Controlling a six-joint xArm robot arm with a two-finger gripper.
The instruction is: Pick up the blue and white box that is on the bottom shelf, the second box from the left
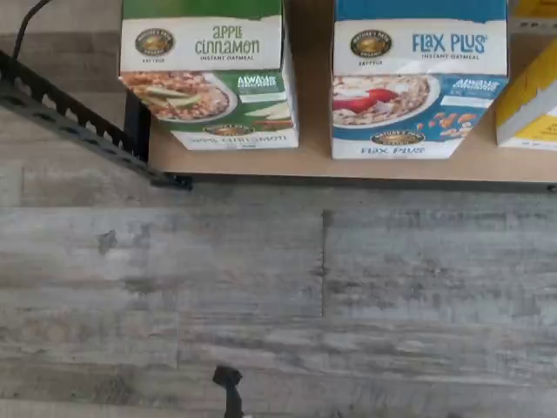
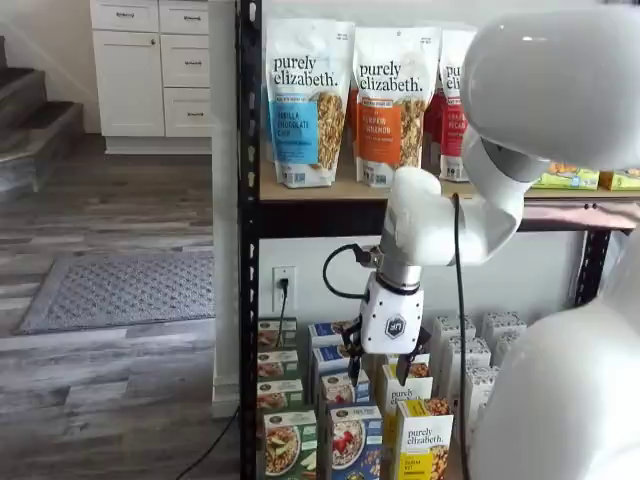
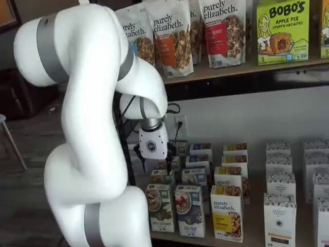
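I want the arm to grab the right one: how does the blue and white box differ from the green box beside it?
The blue and white box reads Flax Plus and pictures red berries; the green box reads Apple Cinnamon and pictures apple slices. The green one stands nearer the rack's black post. Both look the same size, upright at the shelf's front edge.

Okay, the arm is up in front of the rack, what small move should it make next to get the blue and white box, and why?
Probably ease the gripper down and forward toward the blue and white box at the front of the bottom shelf. Its jaws stand open and hold nothing, and it hangs over the floor in front of the shelf, higher than that box. The green box stands close beside it, so come down centred on the blue one.
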